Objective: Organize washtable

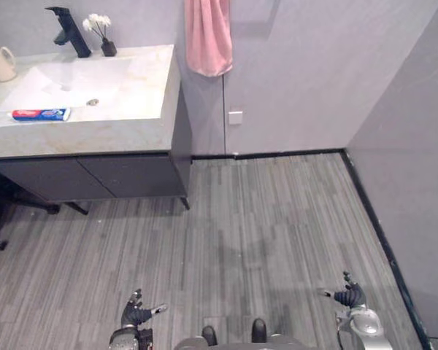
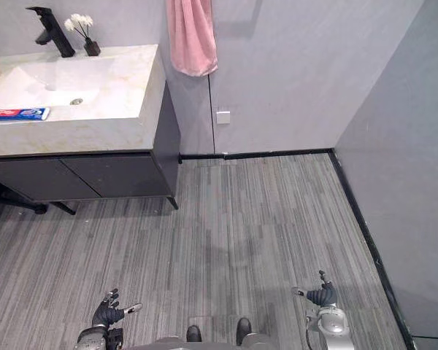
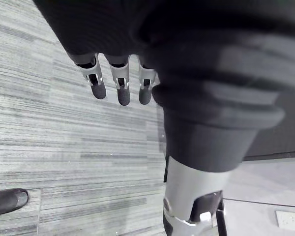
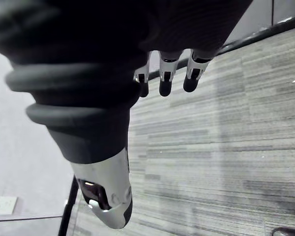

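Observation:
The washtable (image 1: 142, 109) stands at the far left, a pale stone top with a white basin (image 1: 58, 86) over a dark cabinet (image 1: 95, 176). On its front rim lies a red, white and blue toothpaste tube (image 1: 41, 114). At the back stand a black faucet (image 1: 69, 30), a small dark vase of white flowers (image 1: 106, 40) and a cream cup (image 1: 0, 62). My left hand (image 1: 136, 313) and right hand (image 1: 348, 295) hang low over the floor, far from the table. Both are open with relaxed fingers (image 3: 118, 86) (image 4: 164, 81) and hold nothing.
A pink towel (image 1: 208, 36) hangs on the back wall beside the washtable, with a white wall socket (image 1: 235, 117) below it. A grey wall (image 1: 416, 182) closes the right side. Black stand legs (image 1: 0, 215) sit on the grey plank floor (image 1: 263, 219) at the left.

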You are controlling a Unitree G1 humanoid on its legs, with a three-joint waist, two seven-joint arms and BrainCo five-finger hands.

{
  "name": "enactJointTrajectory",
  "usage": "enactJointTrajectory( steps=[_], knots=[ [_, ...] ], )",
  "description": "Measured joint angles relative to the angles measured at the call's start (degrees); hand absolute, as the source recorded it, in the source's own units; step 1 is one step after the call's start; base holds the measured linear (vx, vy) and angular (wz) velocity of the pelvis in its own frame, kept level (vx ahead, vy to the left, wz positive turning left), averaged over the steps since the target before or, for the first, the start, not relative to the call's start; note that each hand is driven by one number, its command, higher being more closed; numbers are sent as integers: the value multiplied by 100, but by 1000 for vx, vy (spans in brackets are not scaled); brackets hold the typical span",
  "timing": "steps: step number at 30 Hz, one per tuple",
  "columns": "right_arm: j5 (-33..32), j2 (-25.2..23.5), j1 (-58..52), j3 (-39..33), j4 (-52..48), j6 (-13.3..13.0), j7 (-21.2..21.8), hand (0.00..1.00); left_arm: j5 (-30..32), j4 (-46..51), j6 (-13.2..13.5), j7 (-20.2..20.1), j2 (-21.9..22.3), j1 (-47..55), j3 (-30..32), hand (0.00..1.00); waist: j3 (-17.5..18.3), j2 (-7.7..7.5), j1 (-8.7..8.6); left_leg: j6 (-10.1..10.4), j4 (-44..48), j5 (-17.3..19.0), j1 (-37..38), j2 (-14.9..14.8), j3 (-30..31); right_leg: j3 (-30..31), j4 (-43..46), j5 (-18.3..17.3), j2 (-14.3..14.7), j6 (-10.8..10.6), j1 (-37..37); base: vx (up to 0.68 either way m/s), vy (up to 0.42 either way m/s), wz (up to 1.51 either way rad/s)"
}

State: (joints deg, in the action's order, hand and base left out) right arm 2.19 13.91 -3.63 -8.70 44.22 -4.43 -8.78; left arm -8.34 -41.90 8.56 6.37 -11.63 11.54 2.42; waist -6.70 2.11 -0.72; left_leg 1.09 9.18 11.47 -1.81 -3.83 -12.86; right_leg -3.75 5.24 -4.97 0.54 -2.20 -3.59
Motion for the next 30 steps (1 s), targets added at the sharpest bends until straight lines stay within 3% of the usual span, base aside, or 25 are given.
enactJointTrajectory(
  steps=[2, 4, 6, 8, 10, 11, 13, 14, 15, 16, 17, 19, 20, 22, 23, 25, 26, 28, 29, 30],
  knots=[
    [-35, -4, 104, -1, -5, 68, -13, 0, -4, 197, -3, 2, 1, -69, -16, 0, -66, -1, -14, -116, 376, 299, -78, 40, -154, 53, 1263, -515, -150, -214, -586, 165, 100, -33],
    [-62, -17, 179, 8, -18, 97, -25, 0, -5, 270, -3, 7, -16, -191, -58, 0, -197, -3, -31, -194, 606, 426, -17, 105, -171, -73, 2429, -680, -335, -280, -1013, 188, 137, -12],
    [-61, -44, 235, 56, -71, 108, -50, 0, -4, 463, 5, 11, -169, -291, -222, 0, -474, -84, -135, -301, 678, 694, 365, 163, -152, -510, 3930, -768, -704, -254, -1494, 251, 91, 4],
    [-61, -39, 276, 67, -71, 112, -54, 0, -4, 470, 3, 20, -235, -355, -236, 0, -533, -111, -130, -284, 668, 852, 572, 185, -156, -795, 4138, -1077, -887, -168, -1721, 310, 47, -7],
    [-62, 20, 418, 84, -70, 113, -56, 0, -6, 471, 0, 24, -254, -460, -231, 0, -608, -108, -182, -277, 525, 859, 805, 93, -124, -1021, 3829, -1177, -851, -155, -2018, 315, -16, 3],
    [-62, 105, 467, 84, -75, 110, -62, 0, -11, 473, 1, 23, -235, -580, -244, 0, -702, 51, -201, -262, 423, 852, 914, -26, -64, -1210, 3456, -1142, -769, -135, -2249, 410, -77, 23],
    [-61, 219, 461, 84, -82, 111, -84, 0, -13, 490, 4, 31, -216, -726, -241, 0, -718, 8, -228, 41, 269, 837, 1135, -109, 0, -1315, 2573, -649, -596, -15, -2432, 515, -115, 29],
    [-62, 231, 376, 79, -129, 113, -110, 0, -12, 511, 5, 30, -245, -729, -240, 0, -684, -94, -254, 239, 242, 923, 1346, -85, 52, -1329, 2081, -89, -575, 211, -2439, 588, -166, 32],
    [-62, 271, 332, 79, -190, 125, -106, 0, -12, 503, -3, 40, -148, -694, -225, 0, -682, 48, -321, 417, 359, 1026, 1449, -226, 147, -1378, 2469, 142, -559, 587, -2457, 596, -168, 25],
    [-63, 228, 333, 86, -228, 132, -107, 0, -12, 539, 1, 36, -142, -676, -228, 0, -663, 78, -322, 531, 559, 958, 1371, -324, 171, -1434, 2608, -55, -531, 622, -2465, 591, -198, 10],
    [-61, 193, 354, 214, -333, 127, -98, 0, -11, 543, 4, 28, -114, -710, -242, 0, -661, 62, -321, 665, 1346, 682, 1070, -383, 189, -1414, 2702, -382, -508, 654, -2389, 602, -221, -10],
    [-60, 173, 456, 344, -349, 127, -95, 0, -13, 543, -5, 11, 14, -715, -240, 0, -729, 148, -259, 438, 3326, -259, 328, -762, 247, -1379, 2260, -516, -243, 721, -1780, 685, -248, -21],
    [-62, 157, 474, 434, -346, 119, -99, 0, -16, 546, -7, 3, 58, -710, -258, 0, -782, 173, -165, 314, 4623, -130, -81, -1031, 243, -1336, 1833, -517, -36, 731, -1150, 599, -175, -25],
    [-82, 105, 489, 457, -333, 85, -107, 0, -32, 562, -6, 3, 80, -707, -281, 0, -861, 45, -47, 46, 5600, 44, -561, -1116, 141, -1179, 1305, -530, 38, 747, -248, 550, -110, -29],
    [-174, 108, 504, 435, -325, 65, -112, 0, -76, 617, -4, 9, 89, -693, -282, 0, -852, -32, 8, -49, 5670, 105, -961, -1097, 20, -1081, 975, -530, 29, 747, 164, 509, -59, -30],
    [-207, 108, 579, 396, -266, 59, -123, 0, -112, 722, -1, 26, 87, -685, -276, 0, -857, -51, 76, -51, 5301, 196, -1527, -1005, -8, -999, 620, -537, 22, 734, 529, 434, -12, -32],
    [-228, 93, 607, 382, -222, 68, -127, 0, -117, 772, -3, 33, 91, -694, -277, 0, -884, -92, 167, -52, 4656, 207, -1897, -854, 1, -947, 409, -575, -42, 668, 750, 571, 78, -34],
    [-239, -46, 641, 219, -165, 93, -137, 0, -117, 769, -57, 73, 191, -733, -229, 0, -955, -164, 166, 3, 2931, 120, -2154, -390, 20, -944, 153, -681, -217, 484, 1202, 593, 123, -18],
    [-250, -95, 638, 153, -91, 97, -156, 0, -118, 769, -64, 138, 248, -735, -224, 0, -975, -199, 180, 92, 2035, -86, -2151, -234, 51, -959, 61, -773, -292, 332, 1403, 542, 171, -9],
    [-262, -100, 617, 130, -24, 100, -192, 0, -118, 772, -72, 158, 318, -713, -224, 0, -892, -39, 184, 40, 883, -712, -2113, -65, 137, -959, -45, -909, -249, 142, 1637, 550, 189, -16]
  ],
)
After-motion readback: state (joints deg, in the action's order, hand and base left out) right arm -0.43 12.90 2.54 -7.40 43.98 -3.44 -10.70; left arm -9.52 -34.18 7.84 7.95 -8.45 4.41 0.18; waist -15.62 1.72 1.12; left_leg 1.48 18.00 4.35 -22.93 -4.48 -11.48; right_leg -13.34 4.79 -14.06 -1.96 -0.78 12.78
